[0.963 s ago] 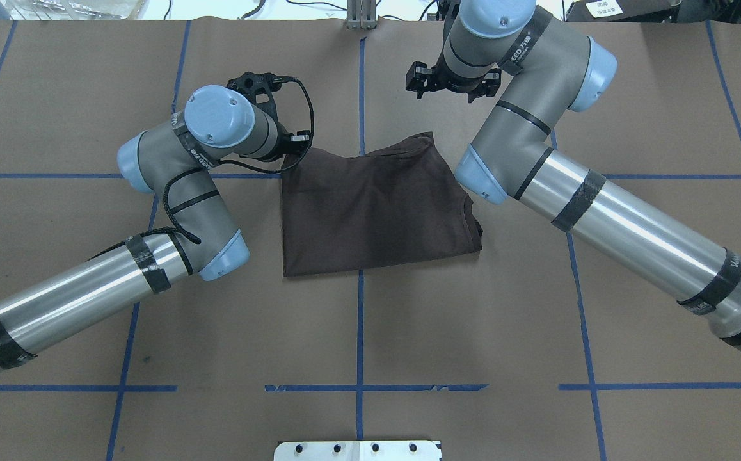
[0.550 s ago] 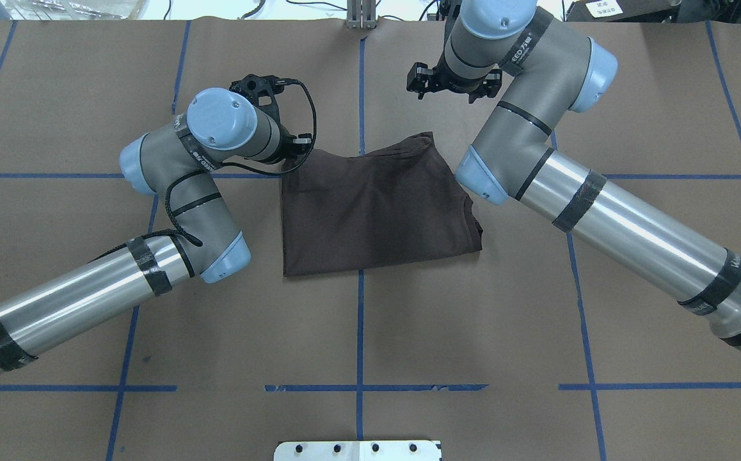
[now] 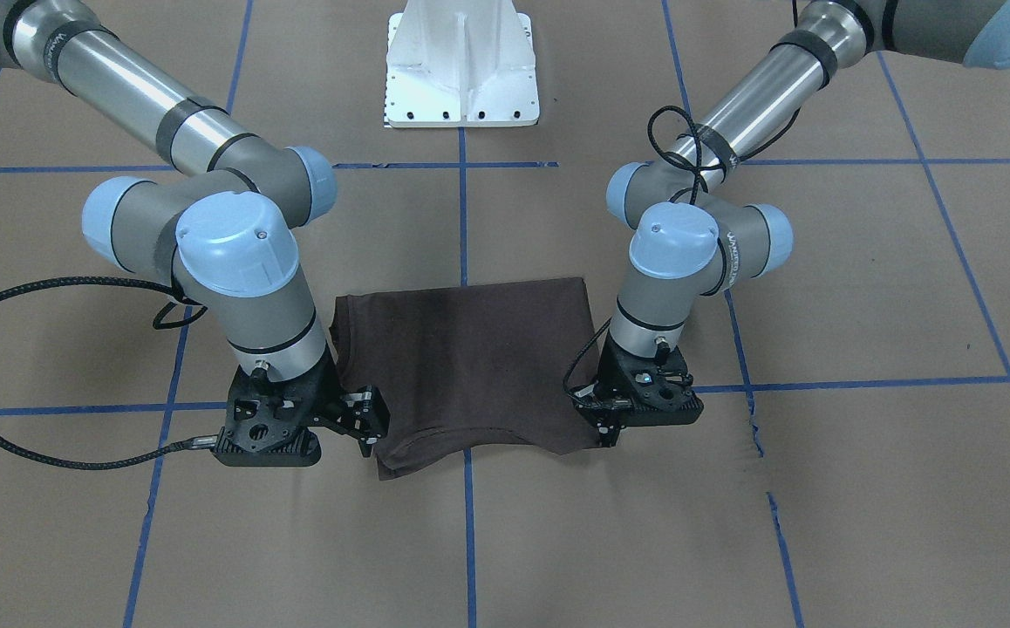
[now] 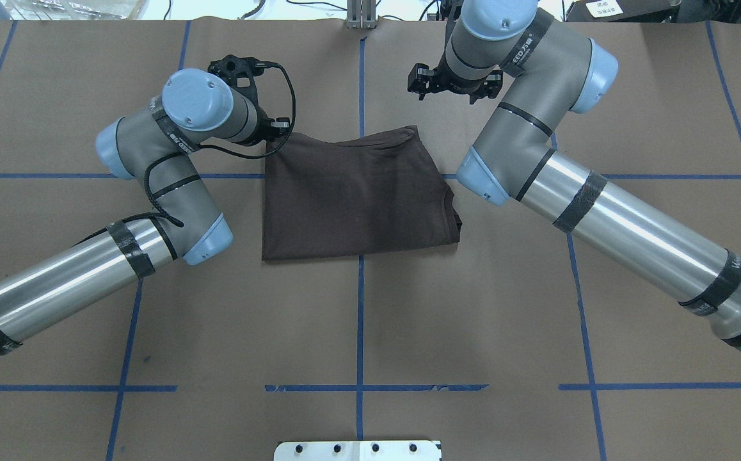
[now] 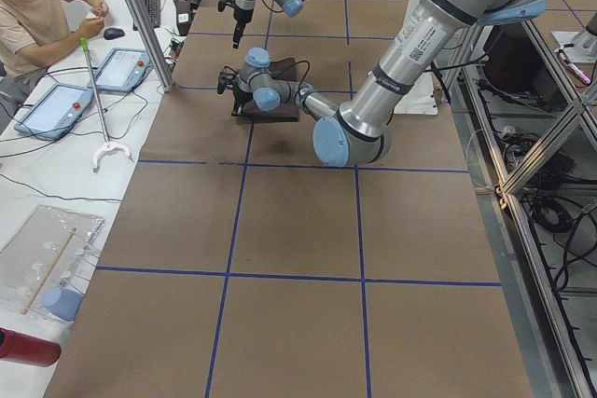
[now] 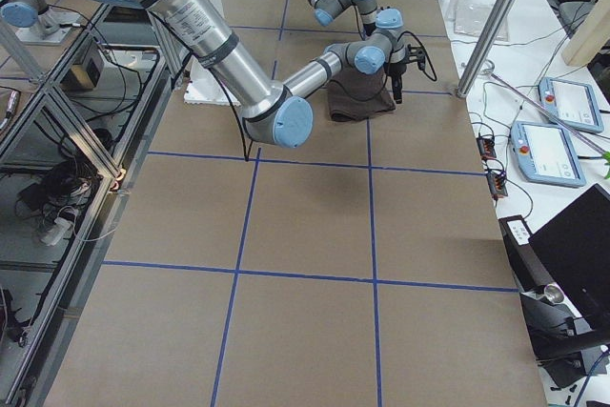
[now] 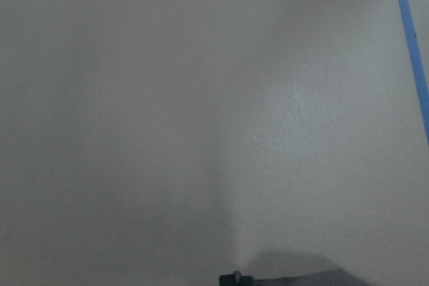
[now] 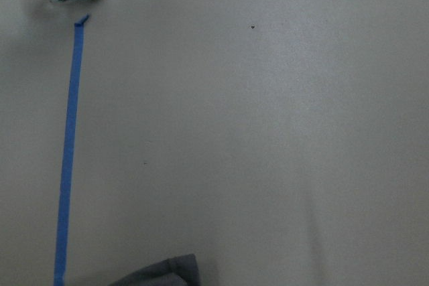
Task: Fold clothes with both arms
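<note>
The clothes are one dark brown T-shirt (image 4: pixel 358 192), folded into a rough rectangle at the table's middle (image 3: pixel 470 366). My left gripper (image 4: pixel 276 134) is shut on the shirt's far left corner; in the front view it sits low at the cloth's edge (image 3: pixel 607 427). My right gripper (image 4: pixel 418 82) is open and hangs above the table beside the far right corner, apart from the cloth (image 3: pixel 371 423). The right wrist view shows only a bit of shirt corner (image 8: pixel 161 272) at its lower edge.
Brown paper with blue tape lines (image 4: pixel 360 333) covers the table. The white pedestal base (image 3: pixel 461 61) stands at the robot's edge. An aluminium post (image 4: pixel 361 13) rises at the far edge. A seated person (image 5: pixel 37 6) and tablets (image 5: pixel 56 104) are beyond it.
My left gripper has moved left and slightly farther away, and the whole shirt has slid left with it. The right arm has stayed almost where it was.
</note>
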